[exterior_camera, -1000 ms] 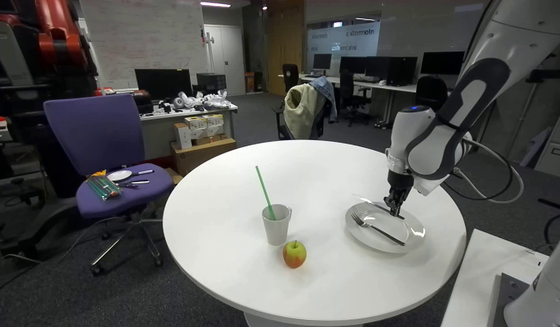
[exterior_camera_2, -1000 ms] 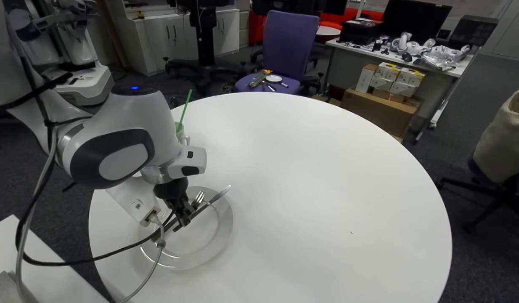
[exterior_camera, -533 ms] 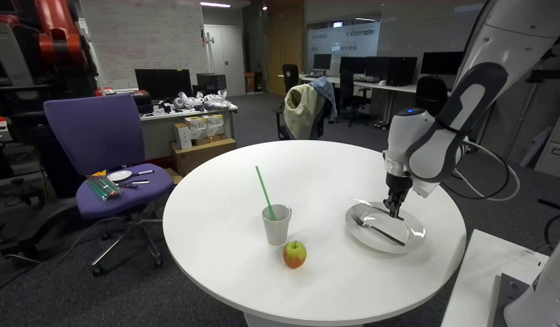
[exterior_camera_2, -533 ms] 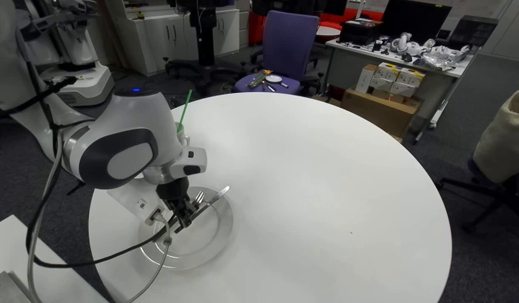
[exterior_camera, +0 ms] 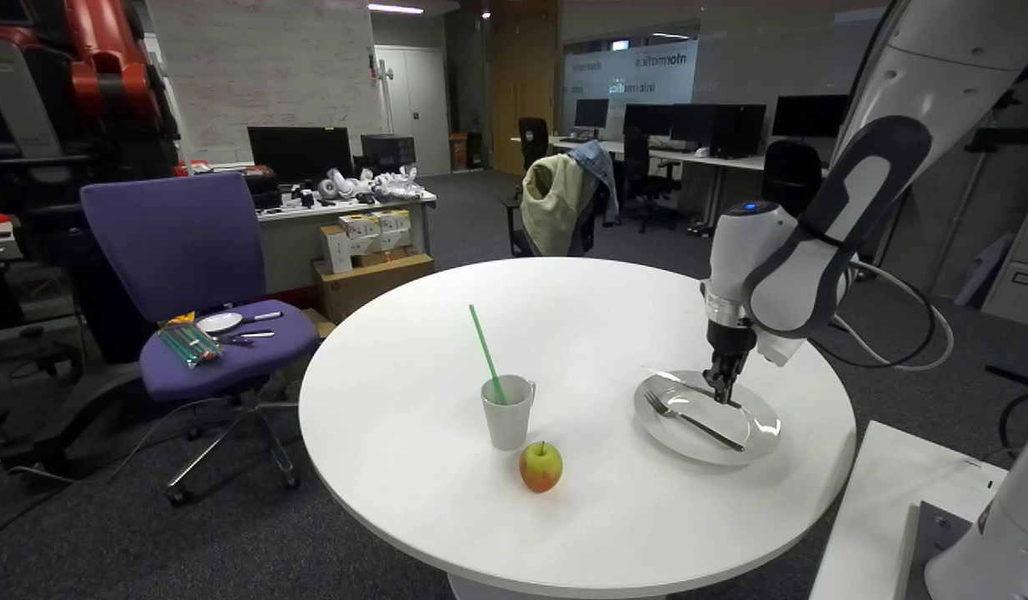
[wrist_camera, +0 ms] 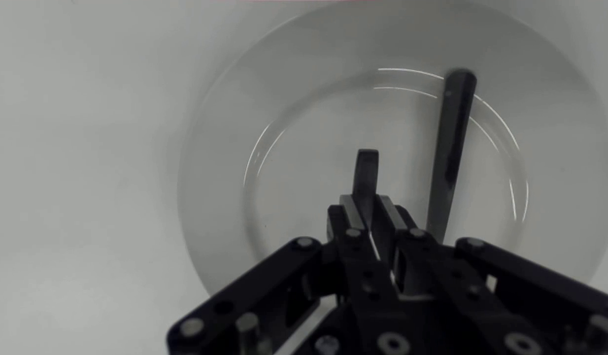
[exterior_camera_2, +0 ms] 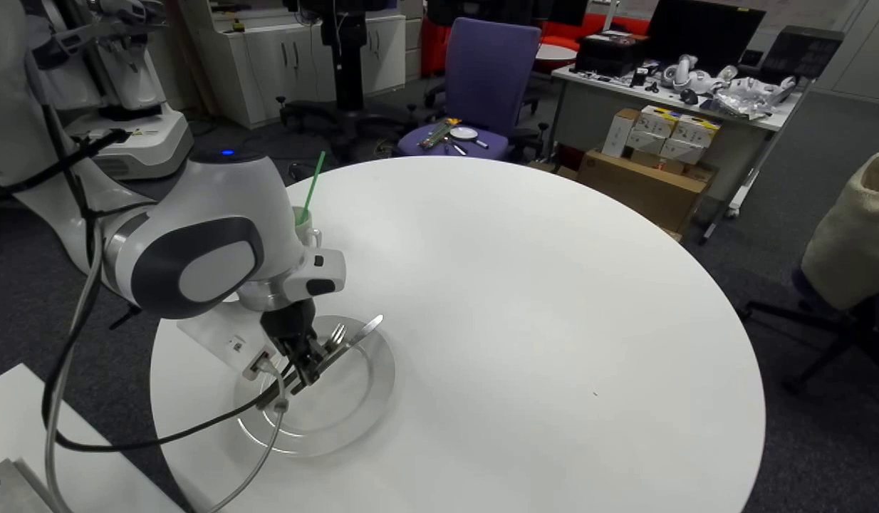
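My gripper (wrist_camera: 367, 213) is shut on a knife, whose dark handle end (wrist_camera: 367, 167) sticks out past the fingertips in the wrist view. The blade of the knife (exterior_camera: 679, 379) reaches out over the rim of a pale plate (exterior_camera: 757, 448). In an exterior view the gripper (exterior_camera_2: 309, 376) is low over that plate, the knife (exterior_camera_2: 361, 332) slanting across it. Whether the knife touches the plate I cannot tell. A fork (exterior_camera: 696, 422) lies in the plate beside the knife; the fork's dark handle (wrist_camera: 452, 148) is right of my fingers in the wrist view, apart from them.
On the round white table (exterior_camera: 447, 333) stand a white mug (exterior_camera: 506, 423) with a green straw (exterior_camera: 486, 346) in it and an apple (exterior_camera: 541, 468) near the mug. A purple chair (exterior_camera: 222, 350) holding utensils is off the table.
My gripper and the knife have shifted slightly, a little lower over the plate, with the blade tip moving along. Fork, plate, mug and apple have stayed put.
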### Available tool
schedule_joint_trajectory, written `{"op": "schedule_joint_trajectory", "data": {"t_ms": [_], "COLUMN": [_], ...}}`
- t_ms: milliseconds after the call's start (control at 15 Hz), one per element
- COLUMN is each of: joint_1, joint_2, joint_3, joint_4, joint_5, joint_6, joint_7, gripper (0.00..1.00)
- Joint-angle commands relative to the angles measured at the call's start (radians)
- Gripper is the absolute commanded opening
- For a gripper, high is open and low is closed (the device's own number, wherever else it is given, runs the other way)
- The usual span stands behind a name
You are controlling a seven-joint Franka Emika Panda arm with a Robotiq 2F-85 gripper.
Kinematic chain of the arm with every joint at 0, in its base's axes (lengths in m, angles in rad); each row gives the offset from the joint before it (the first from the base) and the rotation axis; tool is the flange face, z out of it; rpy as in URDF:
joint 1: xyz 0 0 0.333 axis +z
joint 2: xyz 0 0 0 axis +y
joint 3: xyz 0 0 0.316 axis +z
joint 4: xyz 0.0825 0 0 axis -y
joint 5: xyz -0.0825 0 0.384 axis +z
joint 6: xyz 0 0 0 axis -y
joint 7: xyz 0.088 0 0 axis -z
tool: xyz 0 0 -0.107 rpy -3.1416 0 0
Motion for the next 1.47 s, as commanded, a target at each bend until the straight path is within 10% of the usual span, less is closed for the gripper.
{"op": "schedule_joint_trajectory", "data": {"t_ms": [0, 1400], "joint_1": [0.004, 0.021], "joint_2": [-0.011, 0.078], "joint_3": [-0.005, -0.008], "joint_4": [-0.016, 0.003], "joint_5": [0.015, 0.025], "joint_6": [-0.004, 0.002], "joint_7": [-0.028, -0.024], "gripper": [0.03, 0.03]}}
